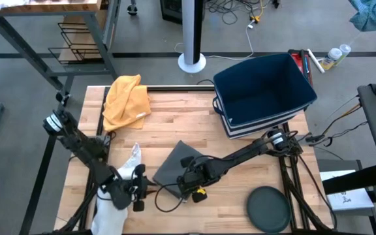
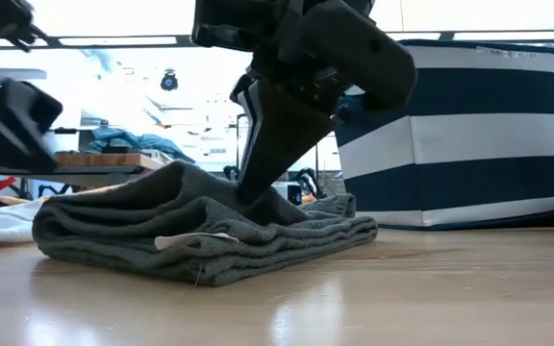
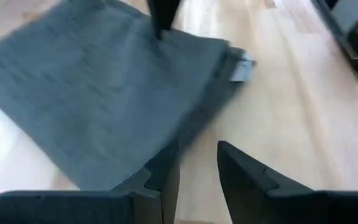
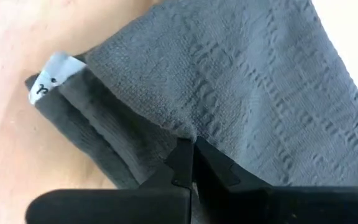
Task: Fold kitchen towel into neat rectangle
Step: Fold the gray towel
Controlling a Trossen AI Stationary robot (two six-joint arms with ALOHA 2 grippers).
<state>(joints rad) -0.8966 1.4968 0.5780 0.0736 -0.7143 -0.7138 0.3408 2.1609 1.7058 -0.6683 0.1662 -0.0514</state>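
**Grey towel folded small, right arm pinching its top layer**

Because the cloth is soft, thick-woven and limp, the grey kitchen towel (image 1: pixel 175 164) should handle as a light thing that sags wherever it is not held, so any lift is best taken at an edge or corner, through all the layers that are meant to travel together.

Nearest the front edge of the table, the left gripper (image 3: pixel 194 171) hangs just beside the towel's near edge, its fingers a little apart with nothing between them; a white cloth (image 1: pixel 126 166) lies beside that arm. The towel sits near the middle front of the wooden table (image 1: pixel 240 140), already doubled over into a thick, rumpled stack with a small white label (image 4: pixel 51 78) poking out at one folded corner.

The right gripper (image 4: pixel 191 155) stands on top of the towel, fingers pressed together and nipping a ridge of the upper layer near the folded side. My guess is that this hold will drag only the top ply; the corner by the label looks a surer place to grip.

Farther back a yellow cloth (image 1: pixel 126 98) lies crumpled, and a blue striped bin (image 1: pixel 263 91) stands at the table's far right.
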